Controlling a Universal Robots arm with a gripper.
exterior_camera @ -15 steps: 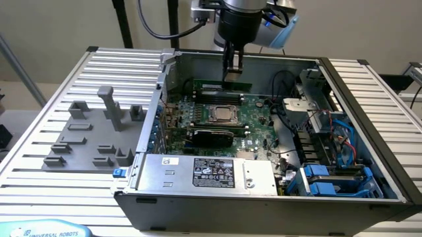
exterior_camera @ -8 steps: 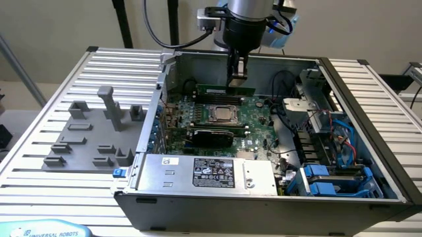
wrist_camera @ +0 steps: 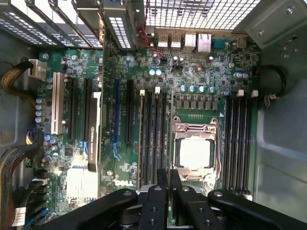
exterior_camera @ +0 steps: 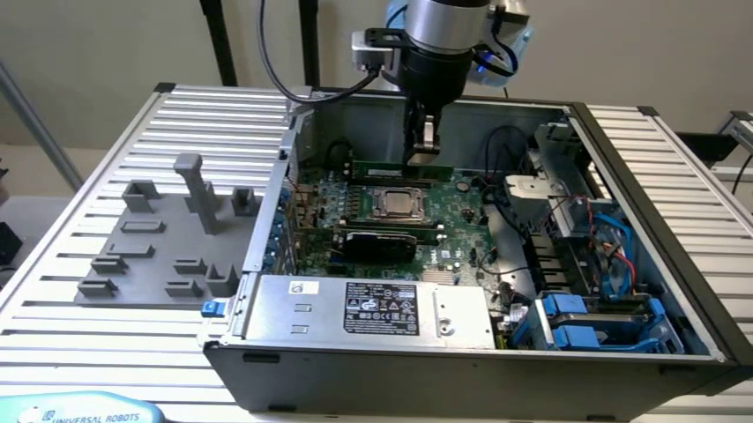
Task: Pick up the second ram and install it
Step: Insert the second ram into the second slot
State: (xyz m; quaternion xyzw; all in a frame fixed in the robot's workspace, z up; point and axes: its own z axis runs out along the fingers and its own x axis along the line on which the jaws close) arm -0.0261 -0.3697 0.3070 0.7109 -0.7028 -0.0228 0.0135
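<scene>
Pincer point(exterior_camera: 424, 155) pinched narrow on the second ram point(exterior_camera: 386, 165) (its middle hidden); lower edge indistinct against motherboard point(exterior_camera: 453, 211).

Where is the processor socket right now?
In the exterior view, the processor socket sits in the middle of the motherboard inside the open case, just below the end effector.

Silver arm point(exterior_camera: 453, 26), blue-capped joint point(exterior_camera: 500, 55), black cables point(exterior_camera: 277, 53), black screw-studded claw point(wrist_camera: 169, 176).

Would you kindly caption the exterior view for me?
Gripper holds the second ram over the motherboard inside the open case.
</scene>
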